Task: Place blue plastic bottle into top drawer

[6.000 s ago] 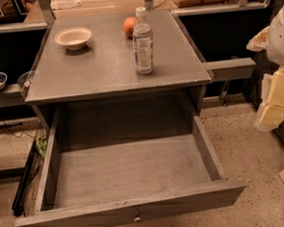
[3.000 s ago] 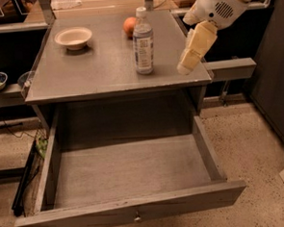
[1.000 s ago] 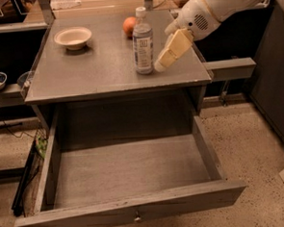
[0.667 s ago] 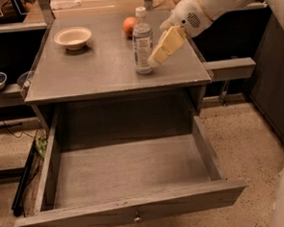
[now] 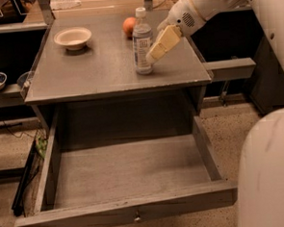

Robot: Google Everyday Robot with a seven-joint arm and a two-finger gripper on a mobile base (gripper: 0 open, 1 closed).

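Blue plastic bottle (image 5: pixel 142 40) upright on worktop (image 5: pixel 100 65), right of centre. Orange fruit (image 5: pixel 129 26) just behind it, bowl (image 5: pixel 72 37) well apart at left. Hand (image 5: pixel 161 44) at bottle's right side, touching or just beside label; open or closed, cannot tell. Top drawer (image 5: pixel 131 169) pulled out below. Risks: sideways push tips tall slim bottle, which rolls off edge; weak grip slips on smooth label; bottle bumps fruit; early release strikes drawer front.

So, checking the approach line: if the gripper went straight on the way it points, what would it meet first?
The blue plastic bottle. The gripper is close beside it over the tabletop, angled down toward the bottle's lower half. It seems to be almost touching, though depth is unclear from this view.
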